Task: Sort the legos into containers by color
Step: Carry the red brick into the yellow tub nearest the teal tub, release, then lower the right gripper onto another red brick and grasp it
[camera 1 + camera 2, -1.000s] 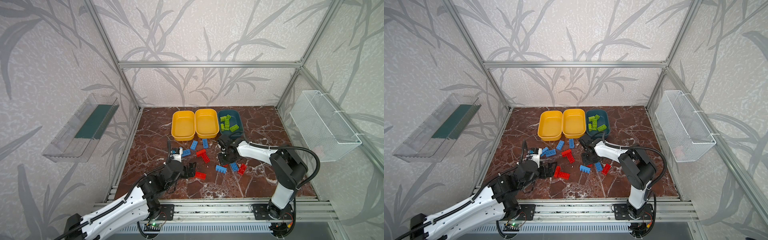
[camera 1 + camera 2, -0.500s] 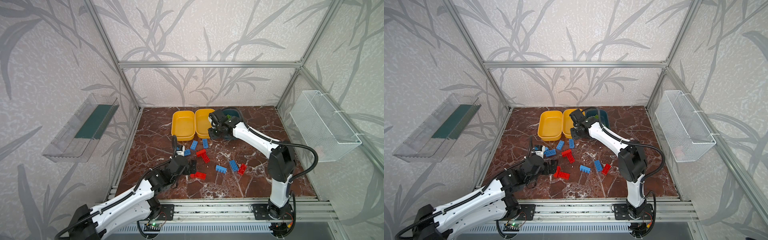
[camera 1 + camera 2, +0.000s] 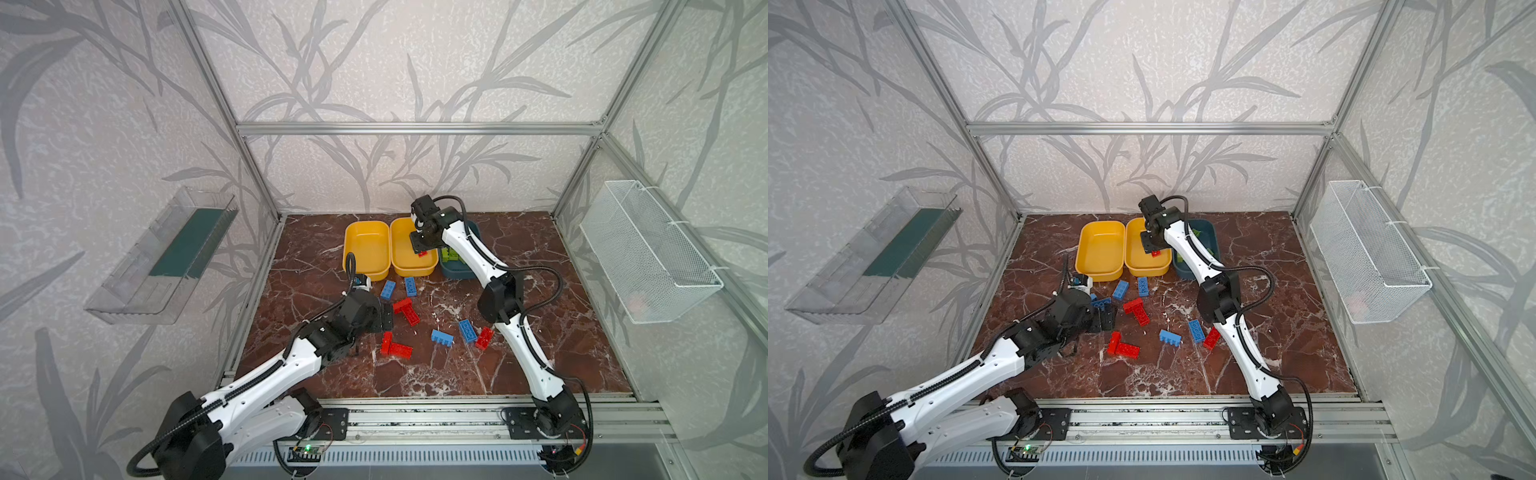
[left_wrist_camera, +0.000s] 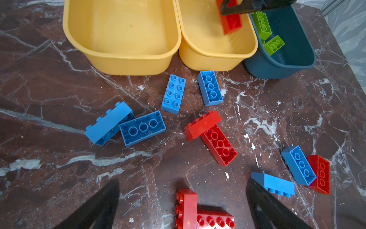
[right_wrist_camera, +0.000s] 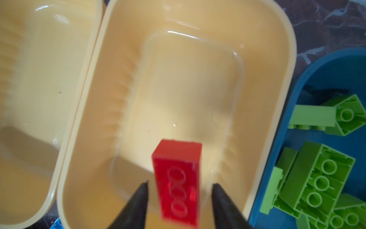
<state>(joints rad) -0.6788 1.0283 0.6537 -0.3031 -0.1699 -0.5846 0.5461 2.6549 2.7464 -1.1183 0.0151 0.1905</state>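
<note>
My right gripper (image 5: 180,183) hangs over the middle yellow container (image 3: 401,253), open. A red lego (image 5: 178,178) shows blurred between its fingers with a gap on each side, and it also shows in a top view as the red lego (image 3: 422,253). The left yellow container (image 3: 365,245) holds nothing. Green legos (image 5: 316,178) lie in the teal container (image 3: 453,272). Several blue legos (image 4: 173,93) and red legos (image 4: 217,142) lie loose on the marble floor. My left gripper (image 4: 183,180) stands open low over the floor, just short of two red legos (image 4: 198,214).
A clear plastic tray (image 3: 166,257) hangs on the left wall and a white wire basket (image 3: 648,249) on the right wall. Aluminium frame posts ring the floor. The three containers stand side by side at the back.
My right arm has lifted a red lego from the floor and carried it back over the middle yellow container, then opened its jaws. My left gripper has shifted slightly among the loose legos.
</note>
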